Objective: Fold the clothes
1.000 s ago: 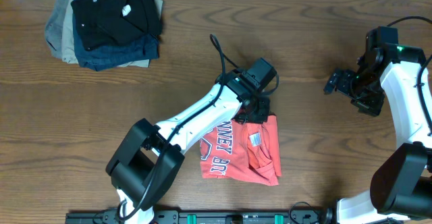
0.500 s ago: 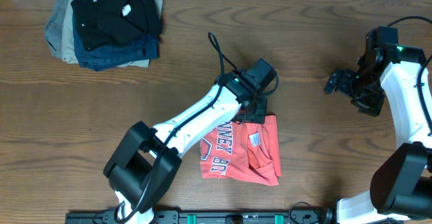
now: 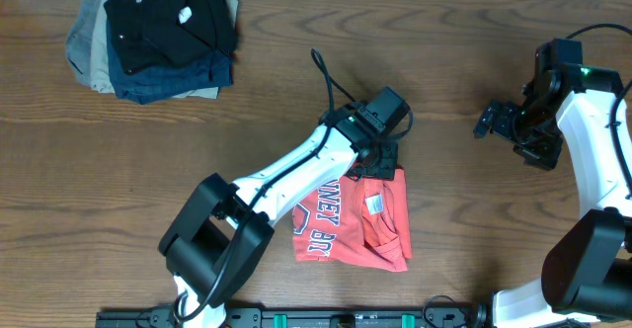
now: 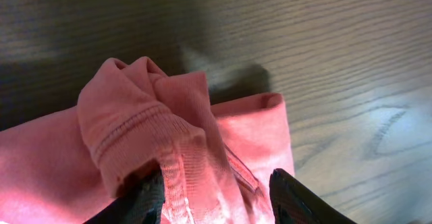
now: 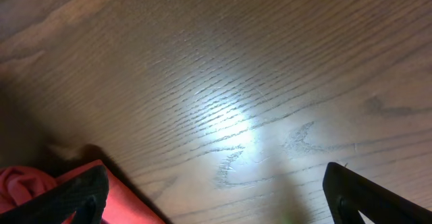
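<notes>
The coral-red T-shirt lies folded into a small rectangle at the front middle of the table, with its lettering and white neck label showing. My left gripper is at the shirt's far right corner. In the left wrist view its fingers are spread, with a bunched hem of the shirt between and beyond them. My right gripper is open and empty over bare wood at the far right. In the right wrist view a corner of the shirt shows at the lower left.
A stack of folded black, navy and tan garments sits at the back left corner. The wooden table is bare between the shirt and the right arm.
The left wrist has shifted very slightly over the shirt's far corner. The right arm has not moved.
</notes>
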Motion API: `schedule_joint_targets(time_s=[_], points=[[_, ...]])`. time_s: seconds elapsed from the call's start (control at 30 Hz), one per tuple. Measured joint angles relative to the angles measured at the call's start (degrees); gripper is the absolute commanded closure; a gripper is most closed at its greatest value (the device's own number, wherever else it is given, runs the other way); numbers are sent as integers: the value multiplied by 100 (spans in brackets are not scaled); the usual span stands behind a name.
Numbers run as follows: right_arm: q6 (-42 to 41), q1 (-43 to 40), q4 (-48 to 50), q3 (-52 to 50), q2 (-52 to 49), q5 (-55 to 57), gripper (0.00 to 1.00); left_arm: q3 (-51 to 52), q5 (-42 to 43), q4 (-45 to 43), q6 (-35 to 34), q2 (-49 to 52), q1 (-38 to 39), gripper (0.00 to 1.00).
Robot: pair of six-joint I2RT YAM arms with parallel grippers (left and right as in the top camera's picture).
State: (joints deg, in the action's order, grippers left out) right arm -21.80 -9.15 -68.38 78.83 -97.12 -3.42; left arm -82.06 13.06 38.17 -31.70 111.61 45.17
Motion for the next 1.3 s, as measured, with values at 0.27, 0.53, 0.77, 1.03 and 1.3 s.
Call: schedule_joint_targets(time_s=[0.27, 0.53, 0.77, 1.03, 1.3], points=[[-2, 0, 0, 0, 0, 0, 1, 0, -37, -39, -44, 616, 0, 72], [-2, 0, 0, 0, 0, 0, 1, 0, -94, -35, 2, 566, -7, 92], [0, 0, 0, 0, 0, 0, 1, 0, -133, 52, 28, 81, -7, 90], [0, 0, 0, 0, 0, 0, 1, -4, -125, 173, 28, -212, 9, 88], [-2, 0, 0, 0, 0, 0, 1, -4, 17, 184, 48, -212, 76, 83]])
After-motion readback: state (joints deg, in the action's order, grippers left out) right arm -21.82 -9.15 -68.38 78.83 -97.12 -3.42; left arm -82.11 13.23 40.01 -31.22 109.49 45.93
